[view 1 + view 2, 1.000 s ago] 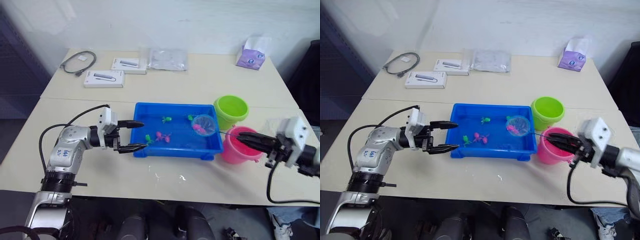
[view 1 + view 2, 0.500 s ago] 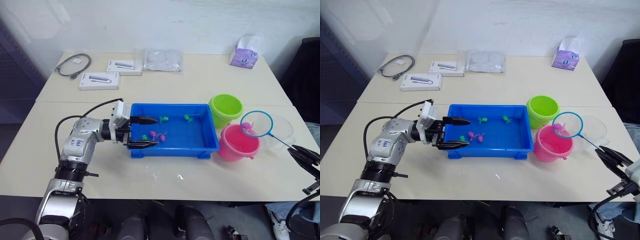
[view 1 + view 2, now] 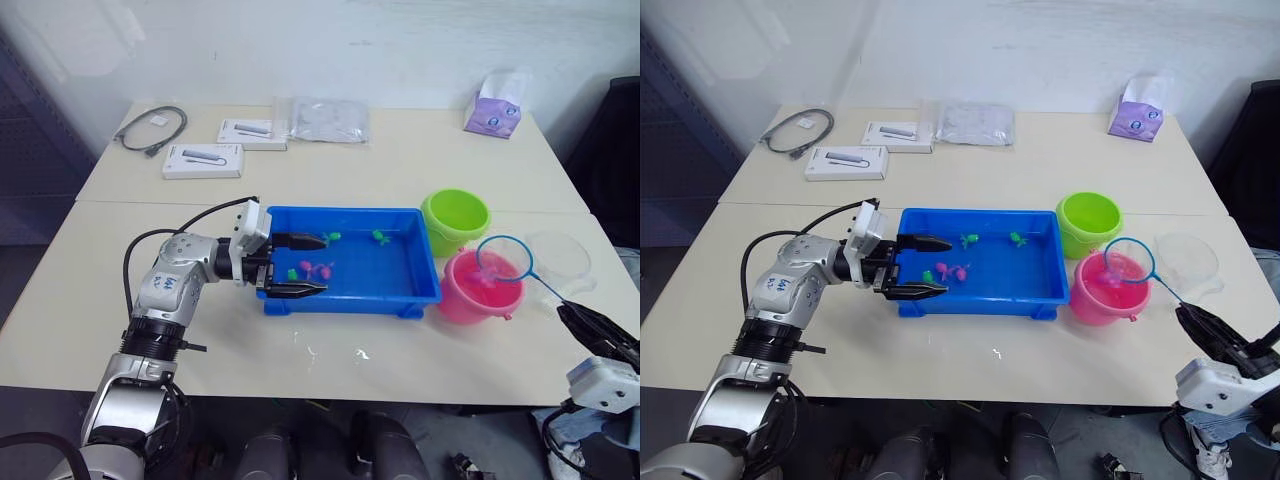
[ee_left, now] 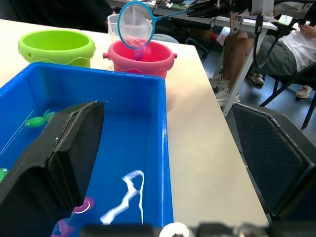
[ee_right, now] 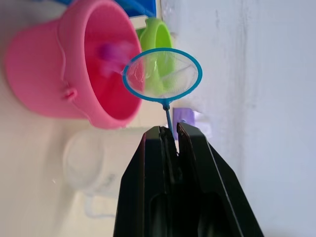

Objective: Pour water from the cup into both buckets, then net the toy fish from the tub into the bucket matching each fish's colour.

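The blue tub [image 3: 345, 212] sits mid-table with green fish [image 3: 381, 238] and pink fish [image 3: 318, 269] in its water. To its right stand the lime green bucket [image 3: 456, 220] and the pink bucket [image 3: 478, 295]. The clear cup [image 3: 562, 256] stands to the right of the pink one. My right gripper [image 5: 170, 136] is shut on the net's thin handle. It holds the blue hoop [image 3: 502, 260] just over the pink bucket, with something pink [image 4: 138, 49] in the mesh. My left gripper [image 3: 305, 265] is open at the tub's left end, with one finger over the water and one outside the near wall.
At the table's back lie a grey cable [image 3: 152, 128], two white boxes [image 3: 203, 160], a clear plastic bag [image 3: 320, 120] and a purple tissue pack [image 3: 496, 105]. A seated person's legs [image 4: 247, 47] show past the table's right edge.
The net rose out of the tub with a pink fish and swung right to hang over the pink bucket, then dropped lower. My left gripper moved in to the tub's left end.
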{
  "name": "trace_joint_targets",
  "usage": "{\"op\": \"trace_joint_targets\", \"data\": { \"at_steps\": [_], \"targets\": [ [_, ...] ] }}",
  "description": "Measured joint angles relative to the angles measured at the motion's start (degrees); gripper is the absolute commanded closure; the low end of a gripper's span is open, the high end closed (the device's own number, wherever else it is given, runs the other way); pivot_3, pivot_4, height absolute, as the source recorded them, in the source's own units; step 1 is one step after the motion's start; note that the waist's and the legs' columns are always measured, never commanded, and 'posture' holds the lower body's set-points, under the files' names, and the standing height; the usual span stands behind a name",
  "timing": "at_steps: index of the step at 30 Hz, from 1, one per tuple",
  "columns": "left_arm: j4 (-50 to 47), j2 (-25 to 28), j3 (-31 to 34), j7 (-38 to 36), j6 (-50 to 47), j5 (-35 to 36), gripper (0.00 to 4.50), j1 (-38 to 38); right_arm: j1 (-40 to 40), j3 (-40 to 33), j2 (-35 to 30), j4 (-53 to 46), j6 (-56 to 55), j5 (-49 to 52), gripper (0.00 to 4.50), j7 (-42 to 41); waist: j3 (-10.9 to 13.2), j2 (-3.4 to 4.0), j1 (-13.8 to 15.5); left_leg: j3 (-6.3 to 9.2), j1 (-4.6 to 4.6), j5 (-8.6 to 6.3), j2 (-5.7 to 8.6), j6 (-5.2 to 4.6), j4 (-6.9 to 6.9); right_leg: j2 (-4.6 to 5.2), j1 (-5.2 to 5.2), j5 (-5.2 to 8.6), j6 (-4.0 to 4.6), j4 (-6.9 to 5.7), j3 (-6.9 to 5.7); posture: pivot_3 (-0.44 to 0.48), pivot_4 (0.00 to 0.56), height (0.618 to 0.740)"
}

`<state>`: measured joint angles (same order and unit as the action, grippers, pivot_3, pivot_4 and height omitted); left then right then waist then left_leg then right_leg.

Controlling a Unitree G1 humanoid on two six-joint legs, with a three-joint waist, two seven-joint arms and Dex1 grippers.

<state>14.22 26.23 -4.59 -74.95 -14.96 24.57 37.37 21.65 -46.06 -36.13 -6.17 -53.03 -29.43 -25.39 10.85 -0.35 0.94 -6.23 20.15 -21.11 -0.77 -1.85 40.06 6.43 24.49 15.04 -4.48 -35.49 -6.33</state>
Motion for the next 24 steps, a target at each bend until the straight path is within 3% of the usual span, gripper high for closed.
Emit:
{"op": "trace_joint_targets", "data": {
  "at_steps": [5, 9, 12, 16, 24],
  "targets": [
    [0.0, 0.1, -0.6, -0.9, 1.0, -0.5, 0.05, 0.0, 1.3, -0.1, -1.2, 0.2, -4.4, -7.0, 4.50, 9.2, 0.0, 0.00, -0.2, 0.01, 0.00, 0.02, -0.02, 0.04, -0.01, -0.05, 0.00, 0.02, 0.03, -0.01, 0.04, 0.000, 0.150, 0.740],
    [0.0, 0.6, -0.5, -0.9, 1.2, -0.5, 0.05, -0.1, 1.9, 2.7, -1.4, 0.6, 1.8, 4.2, 4.50, 8.7, 0.0, 0.00, -0.6, 0.03, -0.01, 0.03, -0.05, 0.03, 0.00, 0.04, -0.02, 0.02, 0.04, -0.01, 0.05, 0.000, 0.150, 0.740],
    [0.1, 2.0, 1.2, -0.2, 1.3, -0.4, 0.05, -1.2, 2.6, 12.4, -5.2, -7.8, 16.5, 28.7, 4.50, 0.9, 0.0, 0.03, -1.5, 0.05, -0.06, 0.03, -0.17, 0.04, 0.00, 0.11, -0.02, 0.05, 0.10, -0.08, 0.08, 0.000, 0.150, 0.740],
    [0.4, 4.9, 2.9, 0.5, 1.8, -0.5, 0.05, -3.5, 0.7, 19.9, -11.0, -20.1, 38.2, 51.2, 4.50, -5.0, 0.0, 0.02, -1.7, 0.21, -0.06, 0.04, -0.23, 0.08, 0.00, 0.12, -0.01, 0.10, 0.19, -0.16, -0.06, 0.000, 0.150, 0.740],
    [0.1, 11.8, 8.5, 3.0, 2.4, -0.6, 0.05, -10.3, -18.6, 35.2, -21.6, -27.4, 73.7, 66.1, 4.50, -7.7, 0.0, 0.00, -0.6, 0.43, 0.15, 0.01, -0.15, 0.03, 0.03, 0.32, 0.06, 0.09, 0.21, -0.02, -0.32, 0.000, 0.150, 0.740]
  ]
}}
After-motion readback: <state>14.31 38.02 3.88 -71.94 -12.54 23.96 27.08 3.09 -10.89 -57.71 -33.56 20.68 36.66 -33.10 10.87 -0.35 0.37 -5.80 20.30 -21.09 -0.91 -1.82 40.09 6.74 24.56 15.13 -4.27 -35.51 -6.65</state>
